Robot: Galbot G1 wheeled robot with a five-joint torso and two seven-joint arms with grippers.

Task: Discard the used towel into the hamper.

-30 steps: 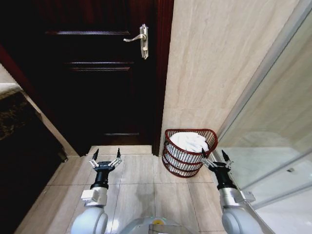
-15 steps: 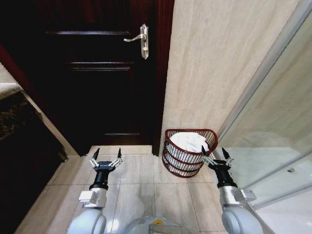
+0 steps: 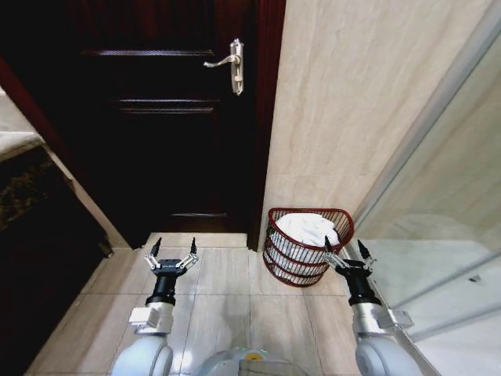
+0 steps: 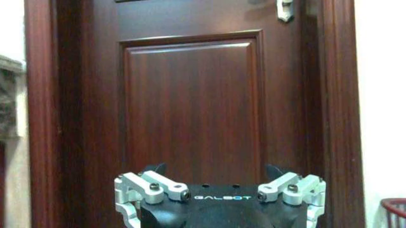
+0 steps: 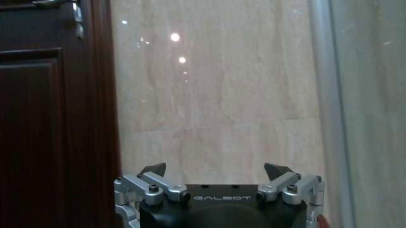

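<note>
The dark wooden door (image 3: 168, 117) stands shut ahead of me, the beige tiled wall (image 3: 344, 102) to its right; the hamper (image 3: 307, 246) sits on the tiled floor (image 3: 227, 290) against that wall, just right of the door frame; the white towel (image 3: 310, 229) lies heaped inside it; my right tool (image 3: 347, 254) hangs spread open and empty just beside the hamper's rim; my left tool (image 3: 173, 253) hangs open and empty over the floor before the door.
</note>
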